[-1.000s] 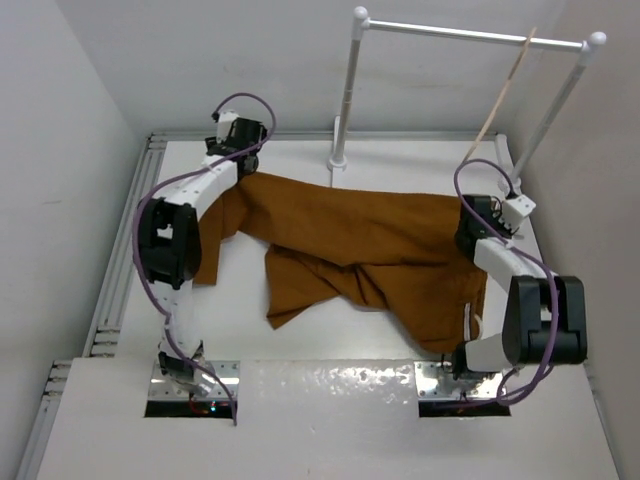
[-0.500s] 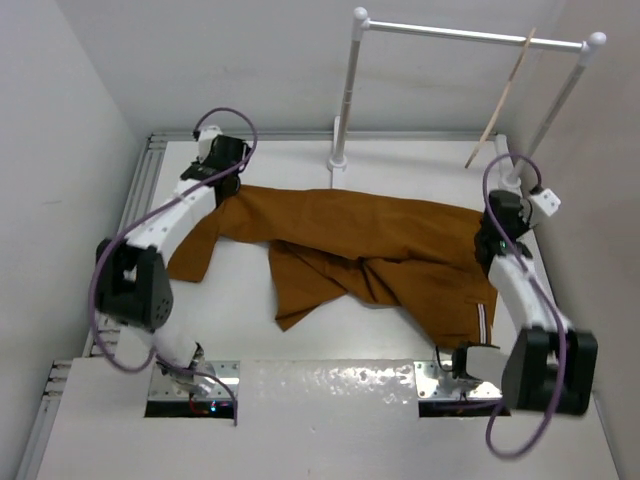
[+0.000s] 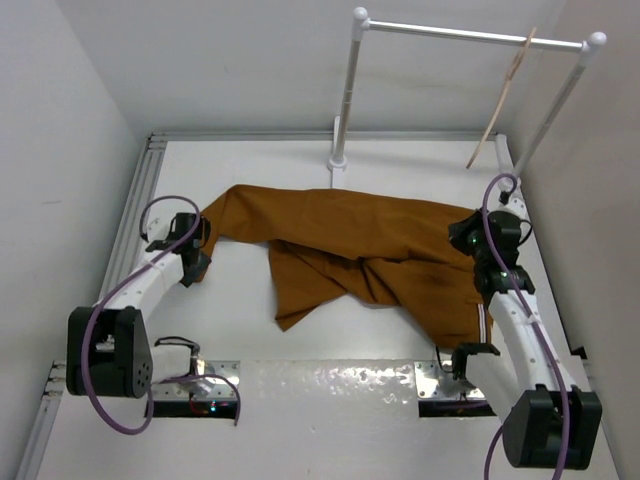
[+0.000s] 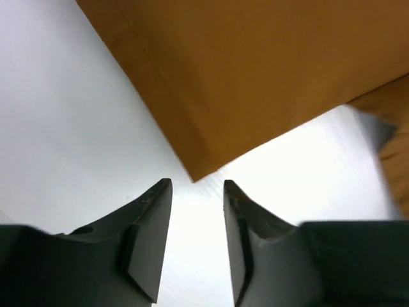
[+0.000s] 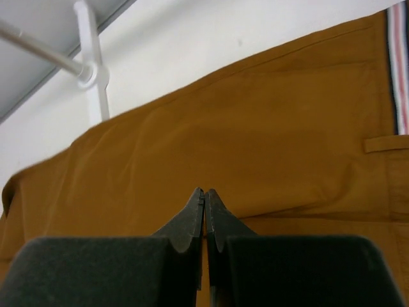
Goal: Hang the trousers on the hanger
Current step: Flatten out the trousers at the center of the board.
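The rust-brown trousers [image 3: 370,240] lie spread and crumpled across the middle of the table, with the white-striped trim [image 3: 484,322] at the near right. My left gripper [image 3: 200,246] sits low at their left end. In the left wrist view it [image 4: 198,187] is open and empty, with a corner of the trousers [image 4: 255,77] just beyond the fingertips. My right gripper [image 3: 470,238] is over the right part of the trousers [image 5: 255,128]. In the right wrist view it [image 5: 204,192] is shut, with no cloth showing between the fingers. The pale hanger [image 3: 505,95] hangs from the rail at the back right.
The white clothes rail [image 3: 470,35] spans the back on two posts, one [image 3: 345,100] standing behind the trousers. Side walls close in on the left and right. A metal track [image 3: 135,215] runs along the table's left edge.
My left arm has pulled back toward the near left, and its gripper now stands open just off the cloth corner. My right gripper has shifted left and higher over the trousers.
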You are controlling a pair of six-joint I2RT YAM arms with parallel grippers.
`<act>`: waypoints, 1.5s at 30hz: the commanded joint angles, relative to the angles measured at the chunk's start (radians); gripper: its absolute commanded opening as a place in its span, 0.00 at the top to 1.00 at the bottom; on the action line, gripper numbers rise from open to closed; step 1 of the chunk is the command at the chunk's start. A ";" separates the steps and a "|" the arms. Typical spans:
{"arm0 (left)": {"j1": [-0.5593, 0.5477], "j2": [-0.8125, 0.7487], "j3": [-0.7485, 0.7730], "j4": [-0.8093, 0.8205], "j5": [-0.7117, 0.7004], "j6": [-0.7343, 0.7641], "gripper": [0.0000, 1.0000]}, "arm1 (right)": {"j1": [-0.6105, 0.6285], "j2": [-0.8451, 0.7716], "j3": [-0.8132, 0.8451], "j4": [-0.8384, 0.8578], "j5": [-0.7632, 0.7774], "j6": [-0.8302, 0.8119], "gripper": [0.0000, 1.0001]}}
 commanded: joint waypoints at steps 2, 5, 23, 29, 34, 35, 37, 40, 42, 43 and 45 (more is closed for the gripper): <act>-0.001 -0.070 0.008 0.030 -0.017 -0.110 0.56 | 0.031 -0.002 0.038 -0.008 -0.092 -0.041 0.99; 0.005 -0.052 -0.026 0.047 -0.050 -0.061 0.51 | 0.037 0.003 0.034 -0.002 -0.121 -0.043 0.99; 0.014 0.091 -0.118 0.285 -0.017 -0.066 0.99 | 0.094 0.008 0.038 0.009 -0.143 -0.075 0.99; 0.014 0.005 -0.023 0.243 -0.015 -0.050 1.00 | 0.096 -0.002 0.034 0.009 -0.134 -0.078 0.98; 0.014 -0.090 0.139 0.217 -0.125 0.026 1.00 | 0.096 0.000 0.028 0.019 -0.137 -0.077 0.98; 0.014 -0.074 0.228 0.205 -0.183 0.058 1.00 | 0.097 0.000 0.028 0.021 -0.137 -0.077 0.99; 0.014 0.006 0.370 0.200 -0.260 0.098 1.00 | 0.096 0.000 0.024 0.024 -0.138 -0.075 0.98; 0.014 0.141 0.505 0.286 -0.314 0.146 1.00 | 0.099 0.009 0.017 0.038 -0.138 -0.072 0.98; 0.041 0.221 0.569 0.300 -0.360 0.155 1.00 | 0.099 0.014 0.021 0.030 -0.134 -0.075 0.98; 0.046 0.314 0.649 0.250 -0.372 0.157 1.00 | 0.099 0.020 0.024 0.024 -0.118 -0.080 0.94; 0.049 0.456 0.775 0.155 -0.452 0.151 1.00 | 0.099 0.018 0.034 0.001 -0.080 -0.093 0.88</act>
